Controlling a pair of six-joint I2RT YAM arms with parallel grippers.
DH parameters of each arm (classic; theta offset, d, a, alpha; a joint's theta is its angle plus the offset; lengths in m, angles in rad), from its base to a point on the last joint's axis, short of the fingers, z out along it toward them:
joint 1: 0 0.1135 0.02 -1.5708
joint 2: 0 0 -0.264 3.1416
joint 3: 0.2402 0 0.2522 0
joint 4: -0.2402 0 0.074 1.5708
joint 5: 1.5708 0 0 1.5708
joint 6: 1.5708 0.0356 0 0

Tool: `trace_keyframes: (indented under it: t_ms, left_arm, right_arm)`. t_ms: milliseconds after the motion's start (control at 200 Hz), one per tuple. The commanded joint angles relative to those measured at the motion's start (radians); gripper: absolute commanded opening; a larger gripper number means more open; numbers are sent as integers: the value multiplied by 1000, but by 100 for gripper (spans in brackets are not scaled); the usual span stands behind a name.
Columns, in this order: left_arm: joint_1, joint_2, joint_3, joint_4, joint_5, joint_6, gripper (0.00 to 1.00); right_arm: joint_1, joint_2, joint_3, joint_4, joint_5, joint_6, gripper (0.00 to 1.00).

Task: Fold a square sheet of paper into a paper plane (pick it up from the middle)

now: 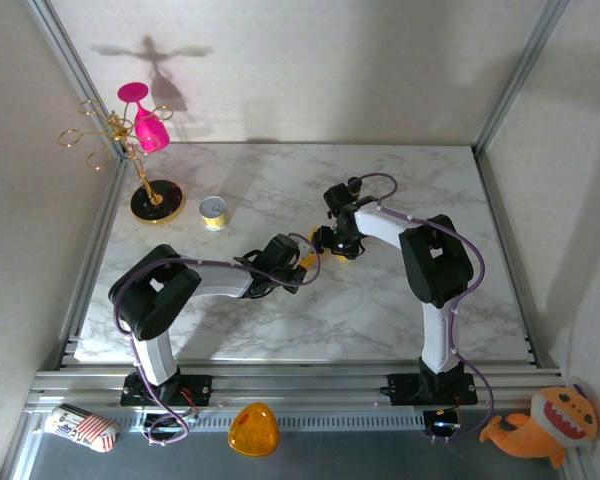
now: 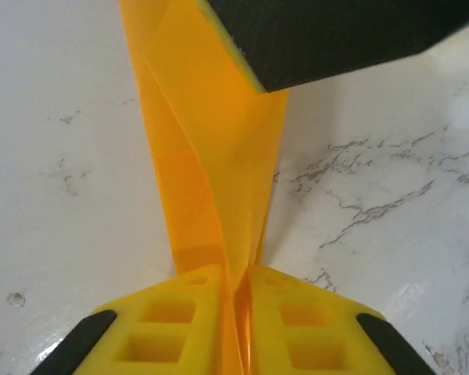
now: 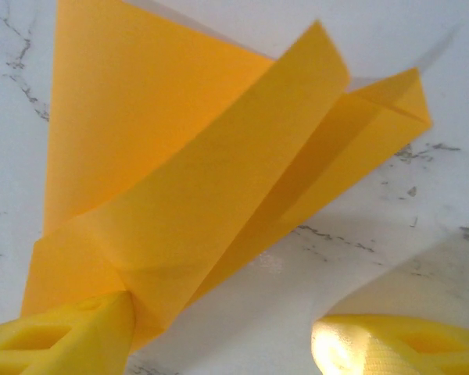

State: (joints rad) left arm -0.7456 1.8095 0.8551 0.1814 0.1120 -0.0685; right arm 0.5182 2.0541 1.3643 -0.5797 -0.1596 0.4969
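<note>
The square sheet of paper (image 1: 311, 262) is folded into an orange-yellow creased wedge at the middle of the marble table. My left gripper (image 1: 300, 264) is shut on its lower edge: in the left wrist view the two yellow fingers (image 2: 180, 328) press together on the paper (image 2: 211, 156), which runs up and away from them, standing on edge. My right gripper (image 1: 332, 242) is just right of the paper and open. In the right wrist view the paper (image 3: 180, 180) spreads with raised flaps, resting against the left finger (image 3: 62, 340), while the right finger (image 3: 391, 348) stands well apart.
A gold rack holding a pink glass (image 1: 145, 125) stands at the back left, with a small yellow tin (image 1: 214, 212) beside it. Below the table's front rail lie an orange dome (image 1: 254, 430), a striped pouch (image 1: 80, 427) and an orange plush toy (image 1: 540, 425).
</note>
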Motion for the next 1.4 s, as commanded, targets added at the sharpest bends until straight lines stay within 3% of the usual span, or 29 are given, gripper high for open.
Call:
trace_keyframes:
  t_ms: [0,140,561,861,1177,1397]
  left_arm:
    - [-6,25,19,-60,21,37,7]
    - [8,30,35,-77,77,27,0]
    - [81,51,10,-26,312,-173,0]
    - [103,55,-78,154,421,-404,0]
    - [104,54,-142,245,403,-454,0]
    - [104,67,-152,260,398,-456,0]
  right_arm:
    - [-61,225,-110,92,196,-53,70]
    - [-84,169,-109,125,99,-74,71]
    - [-161,-123,-194,342,-313,-141,73]
    - [-167,-255,-434,601,-398,-130,68]
    - [-159,-438,-589,822,-494,-119,71]
    - [-103,-349,-550,837,-516,-107,56]
